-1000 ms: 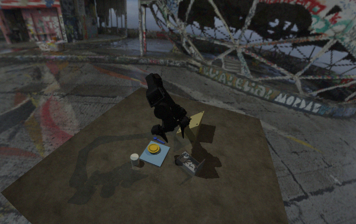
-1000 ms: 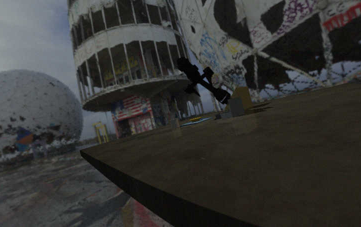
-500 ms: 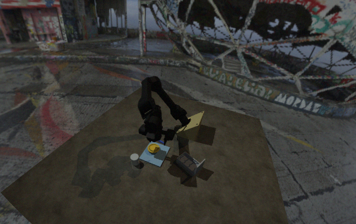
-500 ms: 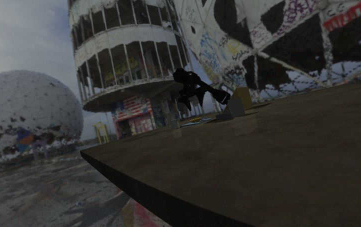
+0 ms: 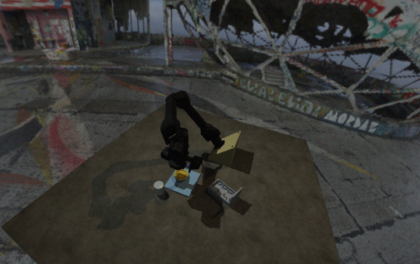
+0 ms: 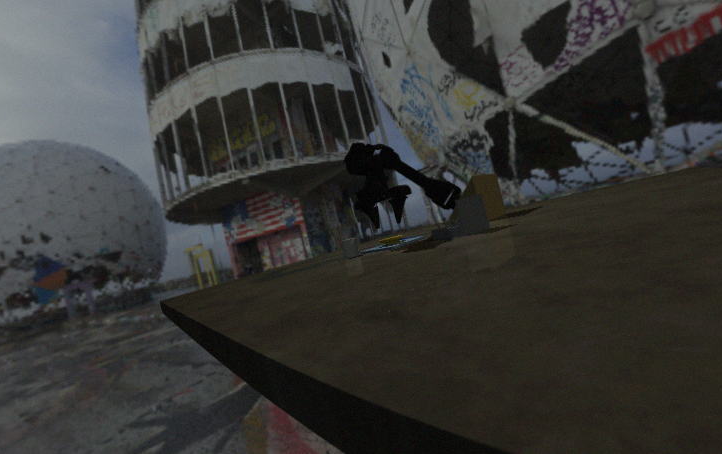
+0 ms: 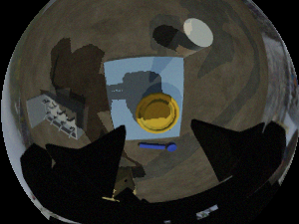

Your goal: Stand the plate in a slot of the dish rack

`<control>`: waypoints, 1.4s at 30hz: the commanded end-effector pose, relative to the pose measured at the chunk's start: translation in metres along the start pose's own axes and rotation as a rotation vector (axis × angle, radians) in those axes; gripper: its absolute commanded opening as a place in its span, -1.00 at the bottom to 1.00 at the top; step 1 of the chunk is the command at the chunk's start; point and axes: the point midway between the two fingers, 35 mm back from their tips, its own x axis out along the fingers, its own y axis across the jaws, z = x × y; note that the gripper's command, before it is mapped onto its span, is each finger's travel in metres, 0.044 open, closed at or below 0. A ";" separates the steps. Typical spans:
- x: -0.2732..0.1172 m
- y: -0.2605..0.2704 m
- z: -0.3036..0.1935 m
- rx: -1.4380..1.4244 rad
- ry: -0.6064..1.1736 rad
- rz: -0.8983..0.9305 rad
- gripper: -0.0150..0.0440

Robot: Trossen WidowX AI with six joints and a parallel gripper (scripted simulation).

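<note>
The yellow round plate (image 5: 181, 174) (image 6: 391, 240) (image 7: 157, 113) lies flat on the light blue square mat (image 5: 185, 191) (image 6: 369, 250) (image 7: 115, 69). My gripper (image 6: 388, 224) (image 7: 158, 124) is open and empty, pointing down above the plate; in the wrist view the plate shows between and just beyond the fingertips. In the top view the arm hides much of the fingers. The grey dish rack (image 5: 237, 196) (image 6: 472, 214) (image 7: 37, 111) stands apart from the mat, with its slots facing up and a taller panel at one end.
A pale cup (image 5: 158, 188) (image 6: 351, 248) (image 7: 198, 33) stands near the mat's corner. A blue spoon-like utensil (image 5: 187, 165) (image 7: 157, 146) lies beside the mat. A yellow slanted block (image 5: 230, 142) (image 6: 488, 194) stands at the arm's base, behind the rack.
</note>
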 end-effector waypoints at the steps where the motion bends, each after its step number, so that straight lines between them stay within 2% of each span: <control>1: 0.007 -0.001 0.000 -0.003 0.001 -0.005 0.86; 30: 0.051 -0.004 -0.003 -0.002 0.001 -0.009 0.86; 38: 0.051 -0.004 -0.003 -0.002 0.001 -0.009 0.84; 42: 0.051 -0.004 -0.003 -0.002 0.001 -0.009 0.75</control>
